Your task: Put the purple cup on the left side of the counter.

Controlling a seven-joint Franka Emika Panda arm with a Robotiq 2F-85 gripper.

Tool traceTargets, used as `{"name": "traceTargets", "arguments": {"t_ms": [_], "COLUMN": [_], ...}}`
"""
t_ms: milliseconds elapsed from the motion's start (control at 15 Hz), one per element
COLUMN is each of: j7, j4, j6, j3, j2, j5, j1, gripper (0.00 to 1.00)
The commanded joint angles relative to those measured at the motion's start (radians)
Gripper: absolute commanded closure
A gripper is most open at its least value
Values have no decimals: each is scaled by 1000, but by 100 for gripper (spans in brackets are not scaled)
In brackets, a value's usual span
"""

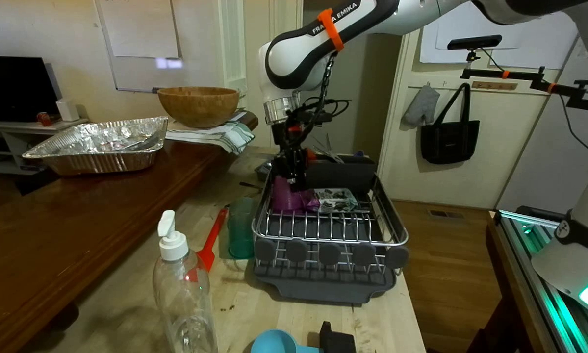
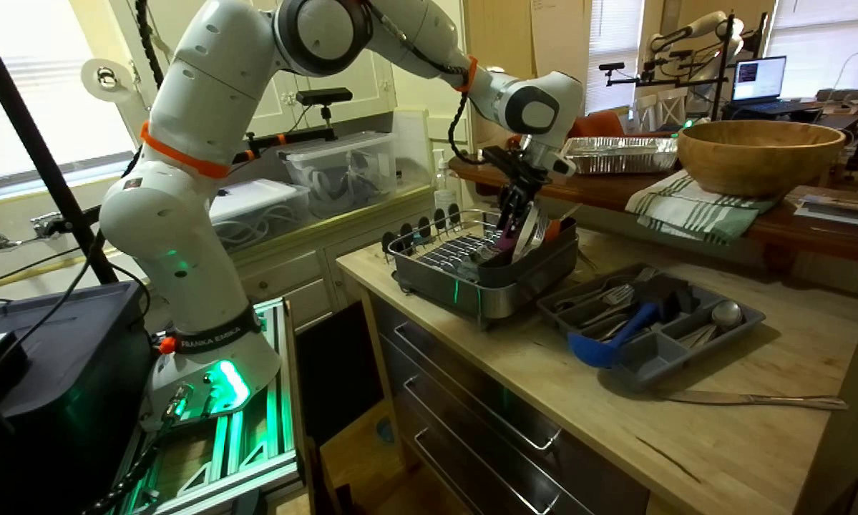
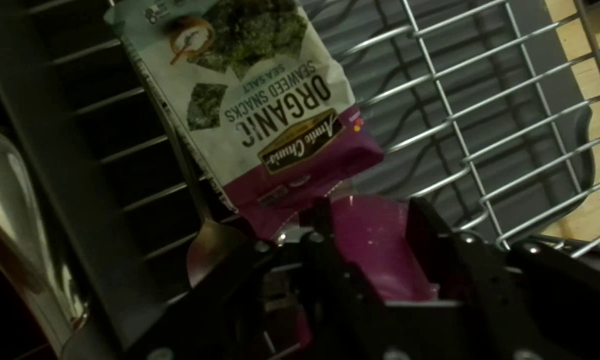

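The purple cup (image 1: pixel 284 197) is in the dish rack (image 1: pixel 330 241), beside a seaweed snack packet (image 1: pixel 337 200). My gripper (image 1: pixel 294 179) is down in the rack at the cup. In the wrist view, the two fingers (image 3: pixel 370 217) are on both sides of the purple cup (image 3: pixel 380 250), still partly open and closing. Part of the cup is hidden behind the fingers. In an exterior view only a sliver of the cup (image 2: pixel 504 240) shows behind utensils. The counter (image 2: pixel 815 315) is pale beige and carries the rack.
A teal cup (image 1: pixel 241 228), red spatula (image 1: pixel 214 240), clear pump bottle (image 1: pixel 182 294) and blue scoop (image 1: pixel 273 341) stand or lie round the rack. A grey cutlery tray (image 2: pixel 647 357) and a knife (image 2: pixel 758 400) are beyond it. The brown table (image 1: pixel 92 215) borders the counter.
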Motion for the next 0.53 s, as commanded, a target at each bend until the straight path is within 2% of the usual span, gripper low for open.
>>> {"name": "traceTargets", "arguments": {"t_ms": [0,67,133,467], "j7": [14,10,10,36], "j4": [-20,-49,-68,-150], "j6": [6,22,31,69], "j3": [10,15,18,23], "j2": [-31,-65,-89,-221], "j5": [-13,-13,-14,-21], "j1": [9,15,21,49], "gripper": [87,95,100,100]}}
